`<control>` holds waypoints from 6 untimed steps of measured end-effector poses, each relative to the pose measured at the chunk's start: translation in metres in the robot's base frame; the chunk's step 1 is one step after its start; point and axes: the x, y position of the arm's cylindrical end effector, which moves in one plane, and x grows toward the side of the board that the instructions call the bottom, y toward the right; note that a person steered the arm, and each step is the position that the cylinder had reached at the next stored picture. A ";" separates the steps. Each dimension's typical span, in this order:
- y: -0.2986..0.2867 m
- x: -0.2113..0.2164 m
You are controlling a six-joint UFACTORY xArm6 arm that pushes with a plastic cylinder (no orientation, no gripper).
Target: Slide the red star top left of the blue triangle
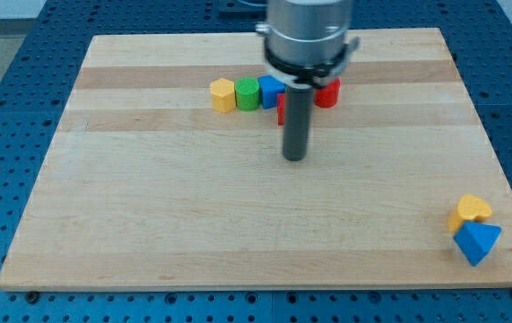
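Red star (pixel 281 109) mostly hidden behind my tip (pixel 294 158); orientation unreadable.

obstacles: yellow block (pixel 469 211) touching blue triangle (pixel 477 241) top-left | board (pixel 148 224) centre open

The rod (pixel 295 117) hides most of a red block (pixel 282 109), shape unclear; the arm's housing (pixel 309 36) is cut off at the view's top.

My tip (pixel 294 158) just below the block row (pixel 248 93); heart (pixel 471 211) touching triangle (pixel 477 242), view's bottom right.
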 end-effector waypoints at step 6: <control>0.019 -0.084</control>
